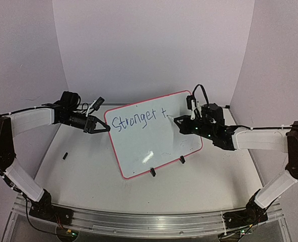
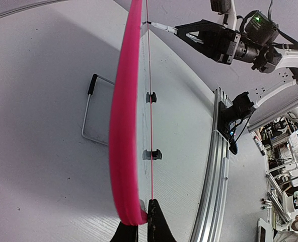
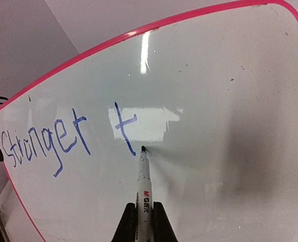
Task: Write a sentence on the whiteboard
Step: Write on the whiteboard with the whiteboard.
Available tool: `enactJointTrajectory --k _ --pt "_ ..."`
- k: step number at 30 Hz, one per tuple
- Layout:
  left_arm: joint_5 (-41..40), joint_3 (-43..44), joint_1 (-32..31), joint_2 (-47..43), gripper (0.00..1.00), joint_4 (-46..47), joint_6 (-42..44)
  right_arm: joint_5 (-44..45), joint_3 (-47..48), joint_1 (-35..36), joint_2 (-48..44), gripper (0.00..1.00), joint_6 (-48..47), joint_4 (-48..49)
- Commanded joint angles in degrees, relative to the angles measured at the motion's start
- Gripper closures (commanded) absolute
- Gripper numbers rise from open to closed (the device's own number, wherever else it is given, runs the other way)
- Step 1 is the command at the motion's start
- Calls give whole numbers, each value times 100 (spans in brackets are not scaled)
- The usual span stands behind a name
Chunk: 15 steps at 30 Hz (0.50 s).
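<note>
The large white pink-rimmed whiteboard (image 1: 154, 143) stands propped mid-table, its left edge pinched by the left gripper (image 1: 103, 129). The right gripper (image 3: 143, 222) clamps a white marker (image 3: 142, 176), whose tip touches the board beside the blue lettering (image 1: 134, 121) "Stronger t".

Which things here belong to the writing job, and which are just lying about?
Job:
whiteboard, clamped by left gripper
blue lettering
marker in right gripper

Lying about:
small black piece on table

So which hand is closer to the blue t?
Right. The right fingers hold the white marker beside the blue t; the left fingers pinch the left edge of the pink-rimmed whiteboard.
</note>
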Motion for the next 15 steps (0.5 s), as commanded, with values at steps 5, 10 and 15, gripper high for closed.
enactJointTrajectory --k 5,10,15 --pt "-135 243 -26 30 100 143 349 130 721 -13 -132 100 -312 8" --pt "-137 244 -28 30 100 144 352 162 976 -19 110 100 -439 -33" --pt "-135 254 -25 52 100 143 350 174 1131 -19 309 100 -478 -69"
